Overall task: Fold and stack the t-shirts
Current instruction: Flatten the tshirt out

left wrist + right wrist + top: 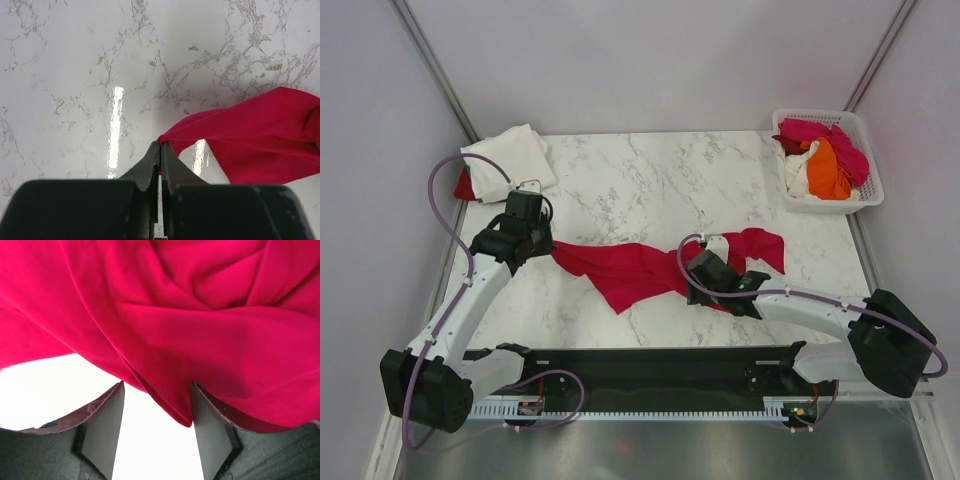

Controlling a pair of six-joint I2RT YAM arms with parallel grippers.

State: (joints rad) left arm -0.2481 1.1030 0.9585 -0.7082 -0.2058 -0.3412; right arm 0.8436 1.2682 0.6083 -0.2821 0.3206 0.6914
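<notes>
Pinching hard, the left gripper (161, 150) has its jaws closed on one pointed corner of the crimson t-shirt (260, 132), well above the marble table (75, 75). Over on the other side, the right gripper (157, 412) stands spread wide, with a drooping fold of the same cloth hanging between its fingers (107, 422) but not clamped. From above, the shirt lies twisted and bunched across the middle of the table between the two arms. It looks light, thin and limp, so it should drag easily yet crumple wherever it is gathered. Corners and hem edges seem the best holds, not the middle. A cream t-shirt (510, 155) lies at the far left corner, and pink and orange shirts (825, 160) fill the basket (868, 190) at far right.
</notes>
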